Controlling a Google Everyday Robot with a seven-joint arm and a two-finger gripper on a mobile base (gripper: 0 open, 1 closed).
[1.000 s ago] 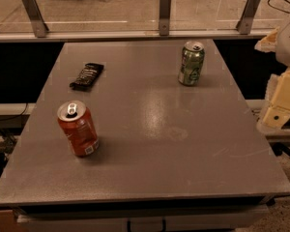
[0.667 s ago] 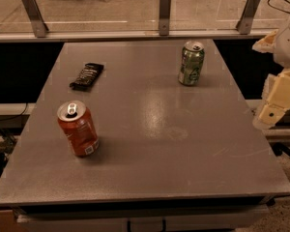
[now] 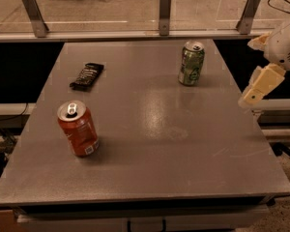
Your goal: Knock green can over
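At far right, just off the grey table's (image 3: pixel 183 149) edge, the gripper (image 3: pixel 257 88) hangs angled downward; it is spread open. The green can (image 3: pixel 191 63) stands upright near the back, well apart from it. A low or glancing push might merely slide the can.

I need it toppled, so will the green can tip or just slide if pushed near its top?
Probably tips: the green can stands upright, taller than wide. Pushed low, it may slide on the smooth table. Once down, its round body would likely roll. The gripper hangs beyond the table's right edge, apart from the can.
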